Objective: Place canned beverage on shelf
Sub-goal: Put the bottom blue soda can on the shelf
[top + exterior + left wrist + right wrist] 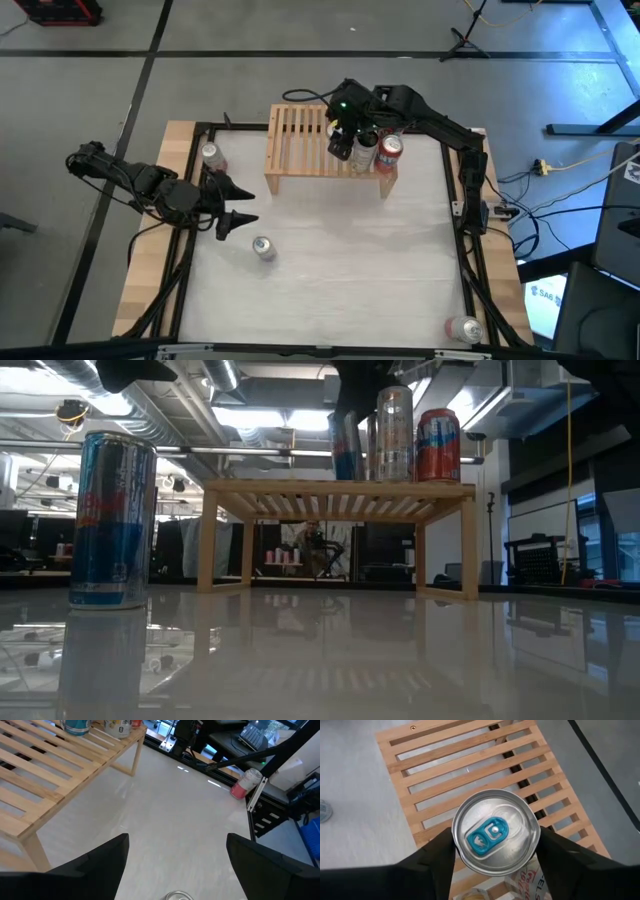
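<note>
The light-wood slatted shelf (300, 140) stands at the table's far middle; it also shows in the low view (340, 495). A silver can (393, 435) and a red can (437, 445) stand on its right end. My right gripper (495, 855) is over the shelf, shut on a blue can (495, 832) with a blue tab, next to the silver can. My left gripper (177, 865) is open and empty at the table's left, above a blue can (263, 247) that stands on the table. My right gripper pinches the blue can just below its top rim (457, 845) between its two fingers, one on each side. The fingers come from above, pointing down. The can (347, 445) is upright, and its base is down at the shelf's slats.
Another can (212, 155) stands by the table's left rail, left of the shelf. A pink can (465, 328) stands at the near right corner. The shelf's left part (445, 755) is bare slats. A black frame (465, 200) borders the table.
</note>
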### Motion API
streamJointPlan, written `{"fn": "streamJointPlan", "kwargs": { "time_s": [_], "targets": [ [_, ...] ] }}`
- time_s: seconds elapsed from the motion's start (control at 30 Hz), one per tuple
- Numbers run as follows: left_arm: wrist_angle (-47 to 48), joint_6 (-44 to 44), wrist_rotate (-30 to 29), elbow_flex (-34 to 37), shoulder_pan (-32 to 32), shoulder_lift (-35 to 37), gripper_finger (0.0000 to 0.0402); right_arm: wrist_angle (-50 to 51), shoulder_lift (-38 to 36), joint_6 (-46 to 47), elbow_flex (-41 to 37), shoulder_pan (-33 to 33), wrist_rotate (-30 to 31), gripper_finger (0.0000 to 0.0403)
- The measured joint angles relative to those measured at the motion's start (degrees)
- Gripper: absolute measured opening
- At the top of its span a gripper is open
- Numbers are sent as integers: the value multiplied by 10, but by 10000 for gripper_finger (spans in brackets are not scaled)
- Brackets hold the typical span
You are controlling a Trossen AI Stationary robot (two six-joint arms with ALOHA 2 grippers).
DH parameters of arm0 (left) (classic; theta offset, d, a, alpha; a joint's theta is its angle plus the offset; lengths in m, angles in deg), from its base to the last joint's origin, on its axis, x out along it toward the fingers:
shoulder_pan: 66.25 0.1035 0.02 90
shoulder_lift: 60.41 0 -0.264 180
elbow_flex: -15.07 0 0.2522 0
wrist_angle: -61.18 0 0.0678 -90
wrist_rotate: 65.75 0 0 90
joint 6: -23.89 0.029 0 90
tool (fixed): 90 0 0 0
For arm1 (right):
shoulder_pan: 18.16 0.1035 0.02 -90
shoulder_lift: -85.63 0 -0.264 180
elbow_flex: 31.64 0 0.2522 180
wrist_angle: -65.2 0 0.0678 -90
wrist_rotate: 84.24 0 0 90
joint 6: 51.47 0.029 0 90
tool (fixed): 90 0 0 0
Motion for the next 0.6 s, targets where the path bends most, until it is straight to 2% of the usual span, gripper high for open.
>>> {"fn": "streamJointPlan", "kwargs": {
  "time_s": [0.2,0.37,0.6],
  "targets": [
    [0,0,0,0,0,0,324,-9,0,-14,0,0,-10,218],
    [0,0,0,0,0,0,324,-16,0,-28,0,0,-42,214],
    [0,-1,0,0,0,0,324,-27,0,-61,0,-5,-45,218]
  ]
}}
